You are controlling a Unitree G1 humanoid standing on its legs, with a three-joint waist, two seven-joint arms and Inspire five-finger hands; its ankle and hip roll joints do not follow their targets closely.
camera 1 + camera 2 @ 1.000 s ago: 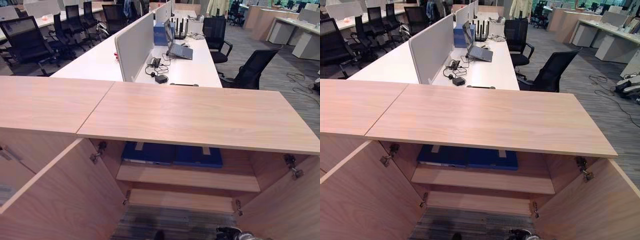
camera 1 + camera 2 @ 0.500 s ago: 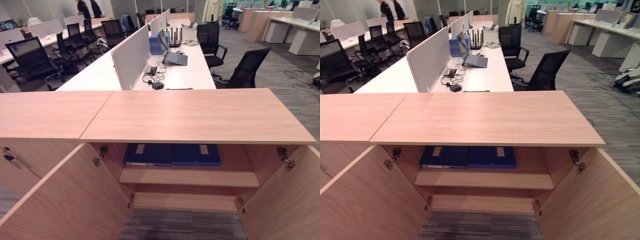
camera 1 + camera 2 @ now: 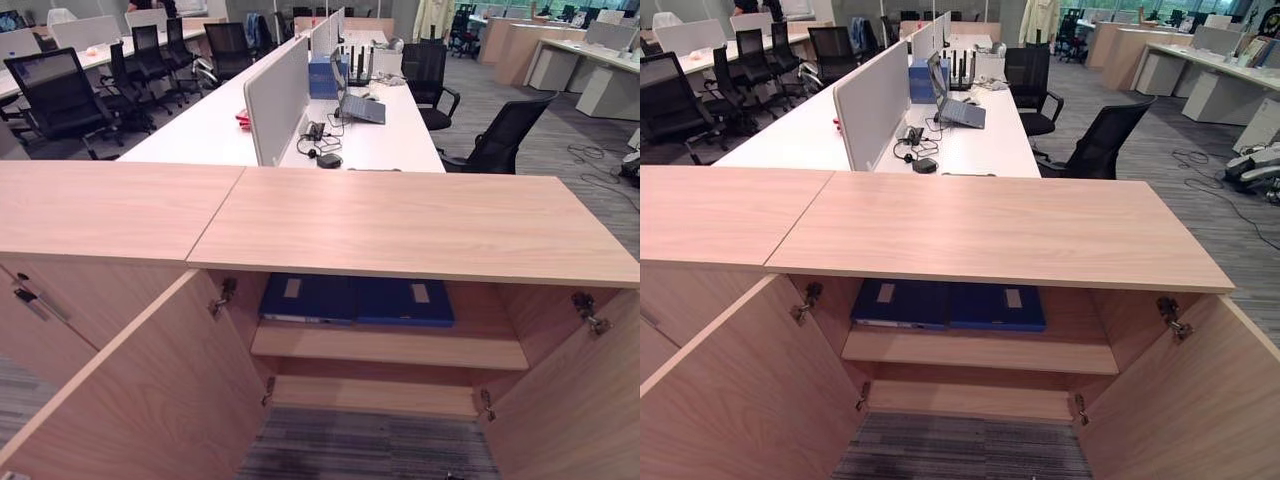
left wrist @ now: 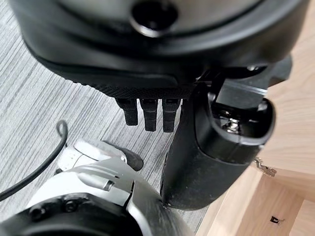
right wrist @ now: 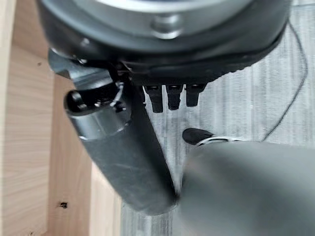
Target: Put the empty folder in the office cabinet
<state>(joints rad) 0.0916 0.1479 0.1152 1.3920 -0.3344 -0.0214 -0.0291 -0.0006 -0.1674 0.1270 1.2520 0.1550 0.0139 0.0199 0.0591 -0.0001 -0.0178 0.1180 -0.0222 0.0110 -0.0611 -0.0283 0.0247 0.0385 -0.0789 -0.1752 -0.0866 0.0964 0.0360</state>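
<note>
The left robot hand [image 4: 147,110] hangs low over the grey carpet beside the cabinet's wooden side, fingers straight and relaxed, holding nothing. The right robot hand [image 5: 170,98] hangs likewise next to a wooden panel, fingers loose and empty.

Nearest in the head views, the cabinet's two doors stand swung wide: the left door [image 3: 750,400] and the right door [image 3: 1185,400] flank the opening, with the striped carpet [image 3: 960,450] between them. Inside the office cabinet [image 3: 990,230], a lower ledge sits under the shelf [image 3: 980,352]. On that shelf lie two blue folders flat, side by side and touching (each bears a pale label): the left folder [image 3: 902,303] and the right folder [image 3: 998,307]. The overhanging wooden top hides their rear parts.

Past the cabinet stretches a long white counter [image 3: 970,145] split by a grey divider screen [image 3: 872,100]. On it rest a headset with cables [image 3: 915,140] and an open laptop [image 3: 955,105]. Black office chairs [image 3: 1100,140] stand around.
</note>
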